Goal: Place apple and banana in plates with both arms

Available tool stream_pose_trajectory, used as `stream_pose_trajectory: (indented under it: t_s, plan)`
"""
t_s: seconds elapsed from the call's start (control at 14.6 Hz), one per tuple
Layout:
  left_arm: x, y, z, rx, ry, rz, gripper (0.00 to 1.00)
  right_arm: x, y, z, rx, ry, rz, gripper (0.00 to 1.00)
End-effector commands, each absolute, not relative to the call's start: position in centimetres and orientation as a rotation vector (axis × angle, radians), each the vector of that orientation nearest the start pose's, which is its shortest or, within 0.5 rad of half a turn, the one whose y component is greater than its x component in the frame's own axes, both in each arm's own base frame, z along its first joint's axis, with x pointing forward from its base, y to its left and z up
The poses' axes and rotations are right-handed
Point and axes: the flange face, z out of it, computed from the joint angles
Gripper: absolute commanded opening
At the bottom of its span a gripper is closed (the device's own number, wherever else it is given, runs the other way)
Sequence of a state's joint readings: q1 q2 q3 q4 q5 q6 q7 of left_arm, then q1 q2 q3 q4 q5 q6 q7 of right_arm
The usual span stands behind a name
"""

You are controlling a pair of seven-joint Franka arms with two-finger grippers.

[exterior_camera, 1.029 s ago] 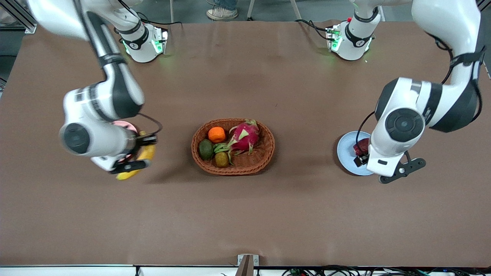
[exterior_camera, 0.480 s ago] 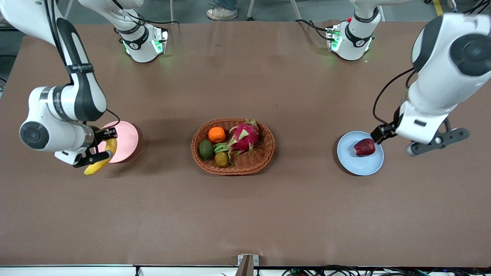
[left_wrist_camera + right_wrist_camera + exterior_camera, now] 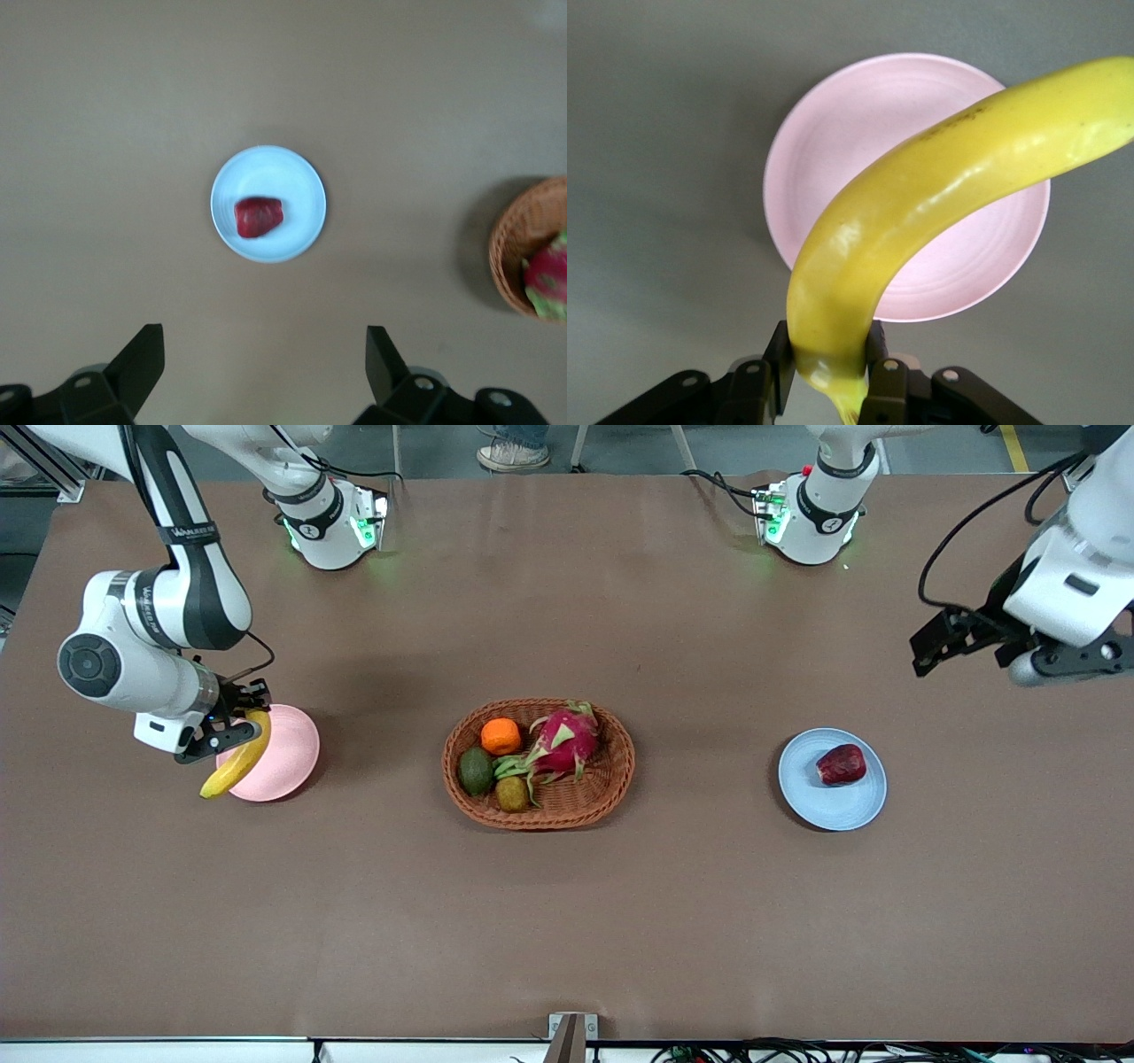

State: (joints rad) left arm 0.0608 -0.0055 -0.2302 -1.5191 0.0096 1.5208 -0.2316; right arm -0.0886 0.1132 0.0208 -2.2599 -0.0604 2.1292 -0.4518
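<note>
The big brown table (image 3: 567,921) holds everything. In its middle sits a brown wicker basket (image 3: 538,810) with a pink dragon fruit (image 3: 562,746), an orange (image 3: 500,736) and some small green fruit inside.

The pink plate (image 3: 282,766) lies toward the right arm's end of the table. The blue plate (image 3: 828,806) lies toward the left arm's end, well apart from the basket.

The right gripper (image 3: 232,722) hangs in the air over the edge of the pink plate. Its two fingers (image 3: 778,372) are squeezed tight on one end of the yellow banana (image 3: 234,758). The banana sticks out from the fingers and curves across above the plate. It is up in the air, not lying on the plate.

The dark red apple (image 3: 841,764) lies on the blue plate, a little off the middle. Nothing is touching it.

The left gripper (image 3: 957,638) is up high over the apple and its plate. Its fingers (image 3: 143,363) are spread wide and hold nothing.
</note>
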Motion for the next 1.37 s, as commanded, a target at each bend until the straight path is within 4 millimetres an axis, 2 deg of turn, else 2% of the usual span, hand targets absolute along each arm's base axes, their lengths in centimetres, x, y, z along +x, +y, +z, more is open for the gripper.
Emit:
stream_pose_trajectory:
  t_s: [0.0, 0.14, 0.27, 0.34, 0.41, 0.48, 0.55, 0.69, 0.75, 0.82, 0.96, 1.03, 1.17, 1.3]
  plan:
    - [51.1, -7.9, 65.5, -3.154, -0.032, 0.031, 1.0, 48.0, -4.6, 27.9, -3.029, -0.692, 0.355, 0.13]
    - [49.3, -7.7, 65.9, -3.148, -0.035, 0.044, 1.0, 47.6, -4.3, 26.5, -3.04, -0.701, 0.299, 0.14]
    - [49.1, -7.9, 66.0, -3.146, -0.032, 0.049, 1.0, 47.8, -4.0, 24.8, -3.037, -0.718, 0.286, 0.16]
    - [49.1, -7.8, 65.9, -3.142, -0.037, 0.053, 1.0, 47.8, -4.0, 24.2, -3.035, -0.718, 0.285, 0.2]
    - [49.0, -8.1, 65.9, -3.132, -0.029, 0.048, 1.0, 48.0, -3.9, 23.8, -3.037, -0.72, 0.271, 0.33]
    - [49.0, -8.1, 66.0, -3.123, -0.035, 0.043, 1.0, 48.2, -4.1, 23.1, -3.04, -0.715, 0.256, 0.73]
    - [49.0, -8.1, 66.0, -3.116, -0.034, 0.041, 1.0, 48.3, -4.4, 23.0, -3.046, -0.705, 0.237, 1.0]
    - [49.5, -7.7, 65.9, -3.116, -0.036, 0.029, 1.0, 48.4, -4.4, 24.0, -3.051, -0.697, 0.238, 1.0]
    - [49.8, -7.8, 66.0, -3.11, -0.032, 0.006, 1.0, 48.6, -4.6, 25.3, -3.054, -0.683, 0.249, 1.0]
    - [49.9, -7.7, 66.1, -3.103, -0.028, -0.006, 1.0, 49.5, -5.0, 27.8, -3.061, -0.645, 0.243, 1.0]
    - [49.8, -7.6, 66.1, -3.1, -0.031, -0.009, 1.0, 52.1, -7.4, 32.7, -3.08, -0.56, 0.246, 1.0]
    - [49.8, -7.5, 66.2, -3.1, -0.033, -0.009, 1.0, 53.5, -8.7, 35.7, -3.084, -0.519, 0.255, 1.0]
    - [49.9, -7.6, 66.1, -3.1, -0.031, -0.006, 1.0, 56.1, -9.7, 43.1, -3.055, -0.408, 0.215, 1.0]
    - [50.0, -7.6, 66.0, -3.1, -0.031, -0.006, 1.0, 57.1, -10.9, 49.6, -3.064, -0.243, 0.189, 1.0]
